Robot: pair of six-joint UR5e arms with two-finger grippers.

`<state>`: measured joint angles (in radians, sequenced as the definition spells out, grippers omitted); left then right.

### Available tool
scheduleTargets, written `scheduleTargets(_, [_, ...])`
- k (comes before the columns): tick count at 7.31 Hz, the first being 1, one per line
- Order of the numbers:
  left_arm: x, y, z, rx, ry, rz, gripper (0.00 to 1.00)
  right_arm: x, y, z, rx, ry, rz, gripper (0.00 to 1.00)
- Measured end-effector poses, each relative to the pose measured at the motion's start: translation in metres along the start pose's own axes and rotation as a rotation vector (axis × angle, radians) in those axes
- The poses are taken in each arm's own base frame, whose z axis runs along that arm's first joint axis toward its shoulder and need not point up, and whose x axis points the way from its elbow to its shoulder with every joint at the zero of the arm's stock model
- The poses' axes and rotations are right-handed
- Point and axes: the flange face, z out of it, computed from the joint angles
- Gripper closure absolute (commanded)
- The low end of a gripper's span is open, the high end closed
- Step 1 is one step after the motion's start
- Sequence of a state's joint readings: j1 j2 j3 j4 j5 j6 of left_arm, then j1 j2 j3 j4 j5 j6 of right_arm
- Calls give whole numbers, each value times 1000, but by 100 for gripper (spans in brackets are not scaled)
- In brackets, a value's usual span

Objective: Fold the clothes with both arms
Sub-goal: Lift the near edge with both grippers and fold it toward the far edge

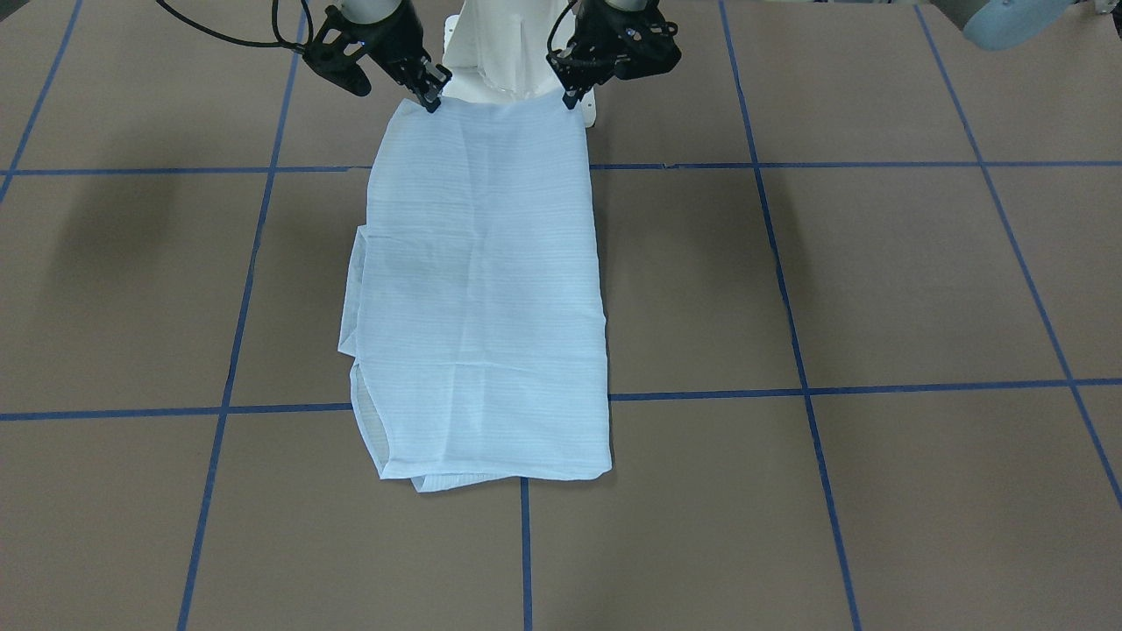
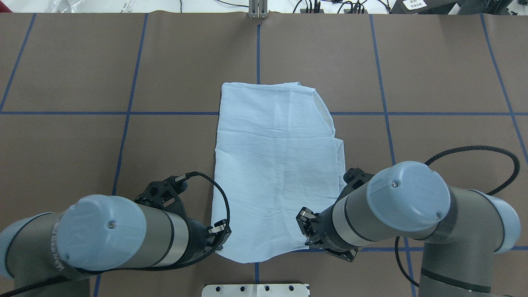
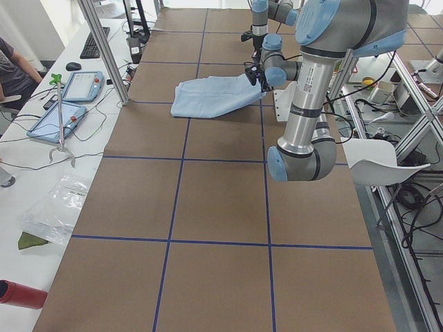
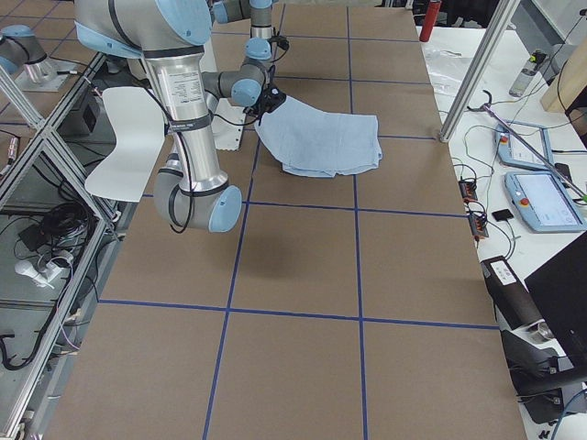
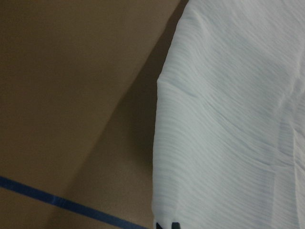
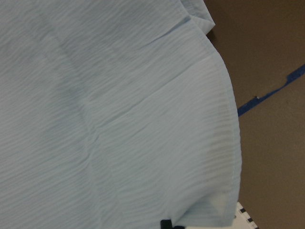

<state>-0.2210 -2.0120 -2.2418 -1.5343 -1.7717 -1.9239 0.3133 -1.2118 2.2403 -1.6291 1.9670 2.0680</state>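
— Well, look at that shirt (image 2: 272,165): thin, half see-through, light blue with fine stripes running across it, folded into a long narrow rectangle on the matte brown table (image 2: 82,62).

— Soft creases across the top layer. Along the long side on the robot's right, under-layers peek out, one with a curved hem. Blue tape (image 2: 62,112) squares off the table top.

— Any writing to read?

— A label (image 3: 306,83) runs down the silver tube of the left arm (image 2: 103,231) in the exterior left view, but the print is too small to read. There is raised lettering round that arm's pale blue cap in the overhead view, and I can't make it out either.

— And the grippers?

— Both black and both down at the shirt's robot-side edge. The left gripper (image 1: 568,100) has its fingers pinched together on the corner on its own side. The right gripper (image 1: 431,103), at the end of the right arm (image 2: 408,198), is clamped on the other corner.

— Where's the shirt lying?

— Mid-table, lengthwise away from the robot, covering two cross lines of tape. The gripped edge sits just in front of the white pedestal base (image 1: 500,44). In the side views that edge is raised off the table and the cloth slopes down to a flat far end.

— Wrist cameras?

— Striped cloth fills most of the right one and about half of the left.
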Motion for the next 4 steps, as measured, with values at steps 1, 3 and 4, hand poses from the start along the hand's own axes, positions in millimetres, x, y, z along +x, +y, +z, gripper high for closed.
scheduleTargets(1, [-5,14,-21,-32,-7,9,100,3,7,-11,-58,8,-5,100])
scheduleTargets(3, [-13,31,-48,-105,-26,18,100,6,13,-35,-168,27,-6,100])
scheduleTargets(4, [-14,32,-57,-121,-23,19,100,3,7,-46,-193,25,5,100])
